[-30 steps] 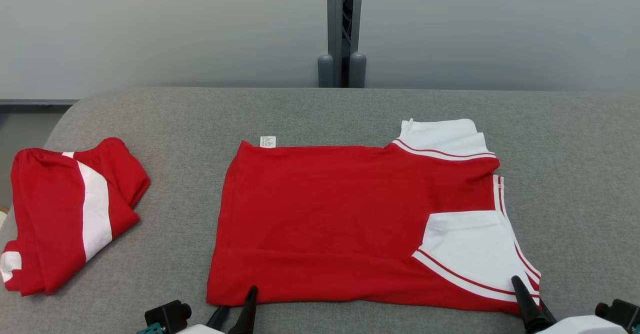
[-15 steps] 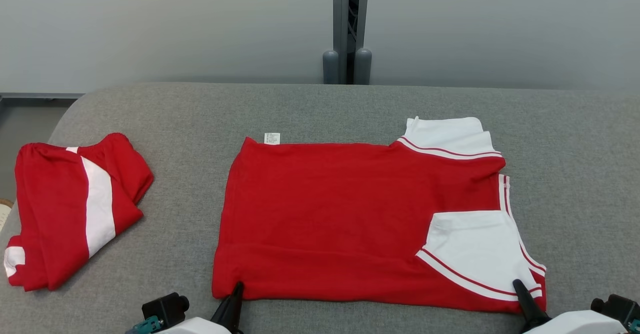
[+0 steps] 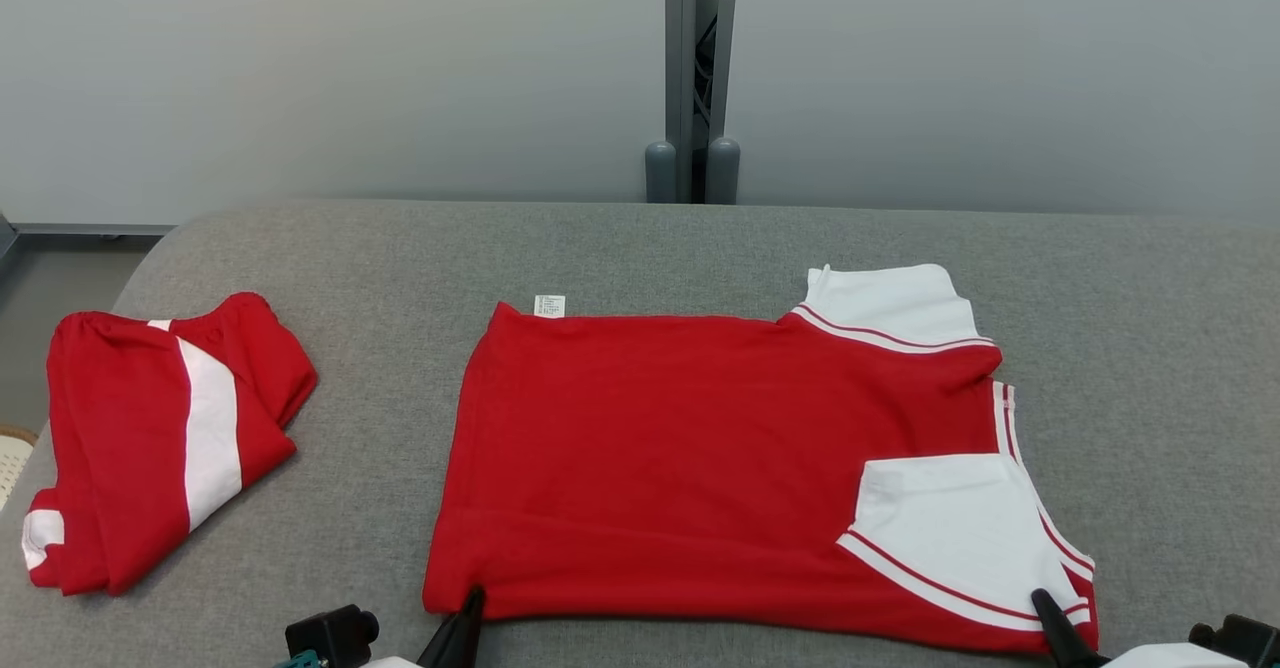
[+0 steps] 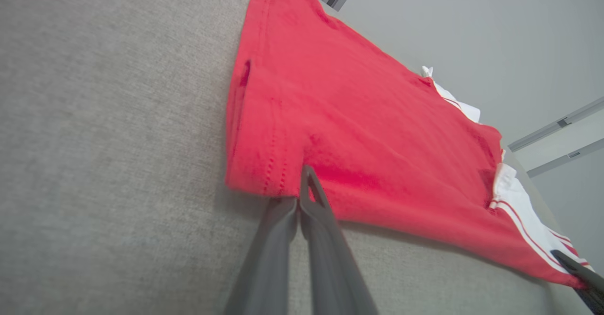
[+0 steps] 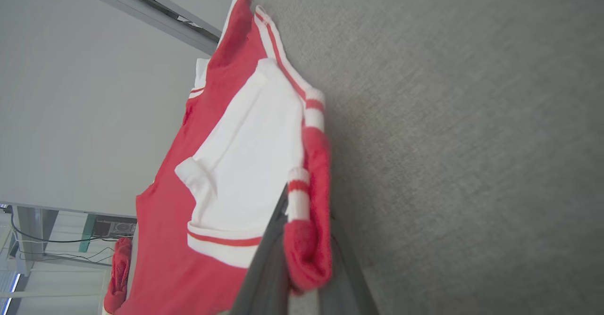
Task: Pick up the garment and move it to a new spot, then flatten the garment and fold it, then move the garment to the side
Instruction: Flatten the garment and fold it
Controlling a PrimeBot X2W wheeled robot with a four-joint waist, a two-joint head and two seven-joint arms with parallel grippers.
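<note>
Along the near edge of the grey woven surface [image 3: 640, 248], both pincers are clamped on the garment [image 3: 680, 458]. The left gripper [image 3: 462, 616] has its two dark fingers pressed together on the red hem at the near-left corner; in the left wrist view one finger lies over the stitched hem and the other under it. The right gripper [image 3: 1048, 613] is closed on the near-right corner, where red cloth with white banding bunches between its fingers in the right wrist view.

From there the garment spreads flat across the middle of the surface, red in the body, with white panels edged in red stripes at its right side and a small white tag [image 3: 549, 305] at its far-left corner. Well apart to the left, near the surface's rounded left end, lies a second garment [image 3: 150, 448], red with a white stripe, loosely folded.

Beyond the surface's far edge stands a plain pale grey wall [image 3: 300, 68], split by a darker upright post [image 3: 692, 48] with two rounded grey caps at its base. Grey floor [image 3: 60, 278] shows past the left end.
</note>
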